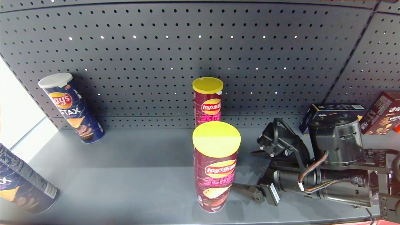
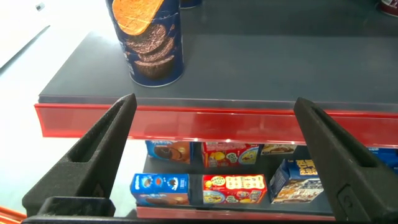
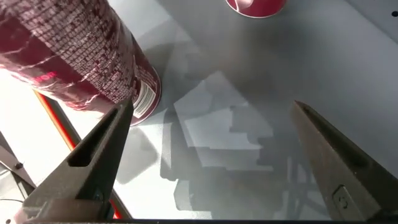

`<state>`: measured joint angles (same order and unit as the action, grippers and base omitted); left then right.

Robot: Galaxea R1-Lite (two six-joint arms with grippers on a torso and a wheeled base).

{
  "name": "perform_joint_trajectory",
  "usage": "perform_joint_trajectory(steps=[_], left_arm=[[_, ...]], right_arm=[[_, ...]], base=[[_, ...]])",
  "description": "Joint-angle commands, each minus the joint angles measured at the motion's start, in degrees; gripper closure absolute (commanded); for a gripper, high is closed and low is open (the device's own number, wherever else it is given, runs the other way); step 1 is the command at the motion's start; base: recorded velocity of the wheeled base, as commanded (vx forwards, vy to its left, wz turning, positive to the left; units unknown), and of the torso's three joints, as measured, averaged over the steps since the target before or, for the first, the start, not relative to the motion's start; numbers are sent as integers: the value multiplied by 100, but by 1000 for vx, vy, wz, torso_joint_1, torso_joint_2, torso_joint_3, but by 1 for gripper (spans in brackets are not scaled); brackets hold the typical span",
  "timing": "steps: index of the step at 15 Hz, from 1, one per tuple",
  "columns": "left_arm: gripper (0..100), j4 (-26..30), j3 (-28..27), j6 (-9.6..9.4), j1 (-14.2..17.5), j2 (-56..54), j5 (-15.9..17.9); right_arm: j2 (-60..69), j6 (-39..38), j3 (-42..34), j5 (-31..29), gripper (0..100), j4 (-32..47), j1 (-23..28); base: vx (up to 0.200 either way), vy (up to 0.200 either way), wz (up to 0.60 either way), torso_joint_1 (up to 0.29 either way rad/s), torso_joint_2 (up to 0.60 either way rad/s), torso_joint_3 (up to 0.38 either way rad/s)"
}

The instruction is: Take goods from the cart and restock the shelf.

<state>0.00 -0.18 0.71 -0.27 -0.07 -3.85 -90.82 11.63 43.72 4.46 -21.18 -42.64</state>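
Two maroon chip cans with yellow lids stand on the grey shelf (image 1: 140, 175), one at the front (image 1: 215, 165) and one behind it (image 1: 207, 100) by the pegboard. My right gripper (image 1: 243, 169) lies low on the shelf just right of the front can, open and empty. In the right wrist view the front can (image 3: 81, 56) stands just beside one finger of this gripper (image 3: 212, 109), and the back can's base (image 3: 256, 6) is farther off. My left gripper (image 2: 214, 102) hangs open before the shelf's red front edge (image 2: 217, 121), near a dark blue can (image 2: 149, 40).
A second dark blue can (image 1: 72, 107) stands at the back left, the nearer one (image 1: 22, 184) at the front left corner. A dark box (image 1: 331, 114) and a brown box (image 1: 382, 114) lie at the back right. Several snack boxes (image 2: 227, 186) fill the lower shelf.
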Motion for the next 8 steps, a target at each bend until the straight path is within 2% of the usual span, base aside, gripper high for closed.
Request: perform_joint_trajectory(steps=[1, 8], left_arm=[[0, 0, 1, 8, 0, 7, -1], [0, 0, 1, 8, 0, 7, -1]], right_arm=[[38, 6, -3, 2, 0, -1, -7], [20, 6, 14, 2, 0, -1, 37]], base=[[0, 0, 0, 0, 0, 0], [0, 0, 0, 0, 0, 0]])
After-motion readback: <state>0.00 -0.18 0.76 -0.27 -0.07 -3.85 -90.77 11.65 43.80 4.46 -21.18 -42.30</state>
